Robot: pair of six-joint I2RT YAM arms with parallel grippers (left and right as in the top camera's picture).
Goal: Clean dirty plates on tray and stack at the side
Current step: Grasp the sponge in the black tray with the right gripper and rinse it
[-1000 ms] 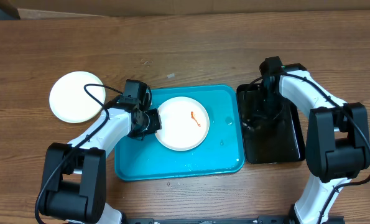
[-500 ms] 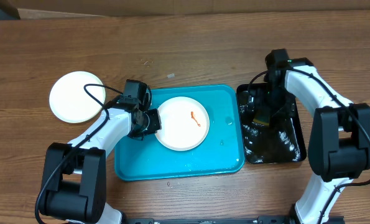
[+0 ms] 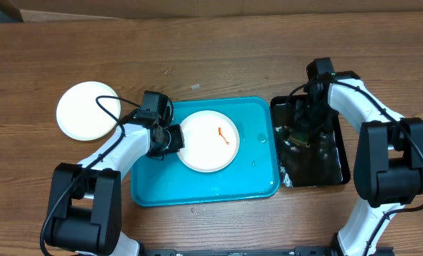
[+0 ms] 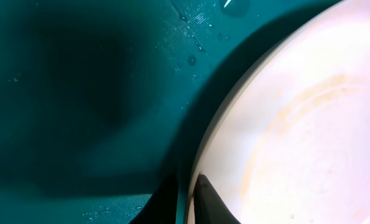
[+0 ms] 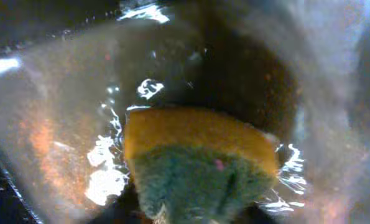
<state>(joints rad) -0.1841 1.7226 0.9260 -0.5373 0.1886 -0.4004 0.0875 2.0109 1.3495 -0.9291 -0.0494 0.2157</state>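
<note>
The left gripper point(image 3: 175, 139) pinches the left rim of a smeared white plate point(image 3: 207, 149) in the teal tray point(image 3: 197, 188). The right gripper point(image 3: 301, 134) is down at a sponge point(image 5: 197, 149); its grip is unclear.

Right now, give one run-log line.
left fingers: pinching rim of smeared plate in teal tray | right fingers: at sponge in black tray, grip unclear

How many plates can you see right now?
2. One white plate with an orange smear lies in the teal tray; one pale plate sits on the table left of it. Others may be hidden beneath that one.
</note>
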